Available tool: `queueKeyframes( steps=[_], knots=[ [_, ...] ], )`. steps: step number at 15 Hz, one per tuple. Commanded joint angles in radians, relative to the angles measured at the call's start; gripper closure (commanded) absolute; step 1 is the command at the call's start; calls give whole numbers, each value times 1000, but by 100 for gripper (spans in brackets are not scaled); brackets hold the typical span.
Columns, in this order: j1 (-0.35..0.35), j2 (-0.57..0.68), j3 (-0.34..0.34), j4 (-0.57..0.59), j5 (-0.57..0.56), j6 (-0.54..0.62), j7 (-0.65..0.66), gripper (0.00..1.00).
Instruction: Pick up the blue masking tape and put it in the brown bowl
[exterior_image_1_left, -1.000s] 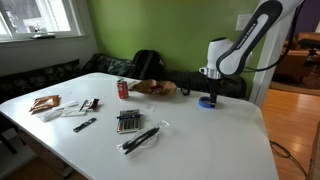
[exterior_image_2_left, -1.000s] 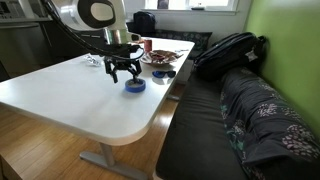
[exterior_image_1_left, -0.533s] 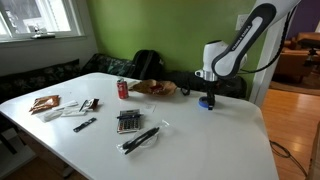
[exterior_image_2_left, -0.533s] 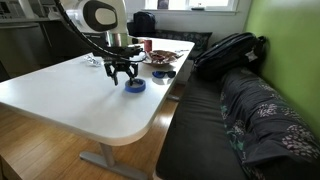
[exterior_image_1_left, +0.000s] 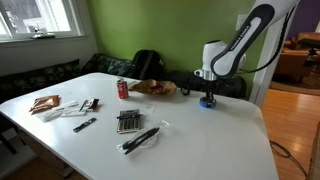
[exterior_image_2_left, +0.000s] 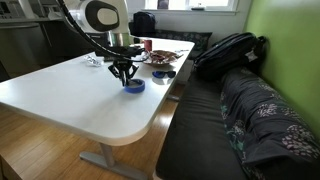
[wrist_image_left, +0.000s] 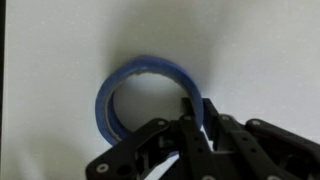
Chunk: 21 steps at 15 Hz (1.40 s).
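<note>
The blue masking tape (wrist_image_left: 120, 100) lies flat on the white table (exterior_image_1_left: 200, 140) as a bright-blue ring; it shows too in both exterior views (exterior_image_1_left: 207, 103) (exterior_image_2_left: 133, 86). My gripper (wrist_image_left: 197, 120) is lowered straight onto it and stands shut on the ring's wall, one finger inside the hollow centre and one outside. In both exterior views the gripper (exterior_image_1_left: 208, 96) (exterior_image_2_left: 124, 76) points down at the tape. The brown bowl (exterior_image_1_left: 153, 88) (exterior_image_2_left: 166, 55) sits on the table a short way from the tape, with things lying in it.
A red soda can (exterior_image_1_left: 123, 88) stands beside the bowl. A calculator (exterior_image_1_left: 127, 121), a bagged dark tool (exterior_image_1_left: 140, 139), a marker (exterior_image_1_left: 84, 124) and packets (exterior_image_1_left: 45, 103) lie on the table. A black backpack (exterior_image_2_left: 228, 52) rests on the bench by the table edge.
The gripper has come down a little onto the tape, and its fingers have gone from wide open to shut on the ring's wall. The tape has not moved.
</note>
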Motion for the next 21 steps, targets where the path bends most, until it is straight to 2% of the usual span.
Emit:
queueKeyframes(
  steps=[1,3,4,5,7,8,9,11,15,16,18,20,21],
  knots=[
    [-6,-61,9,-66,6,62,11,99],
    [-29,-96,40,-98,19,76,-31,97],
    [1,-108,5,-101,-14,51,-1,97],
    [-2,-53,13,-44,0,54,-3,87],
    [0,-79,12,-66,-1,54,-4,87],
    [1,-86,11,-71,-1,54,-4,97],
    [35,-70,-14,-62,-11,178,78,97],
    [73,-52,-6,1,-17,262,119,97],
    [190,28,-66,163,-57,445,206,97],
    [135,-38,-18,78,-41,379,164,87],
    [173,-9,-35,136,-44,408,188,87],
    [179,8,-43,155,-45,411,190,87],
    [236,45,-107,185,-39,466,252,97]
  ],
)
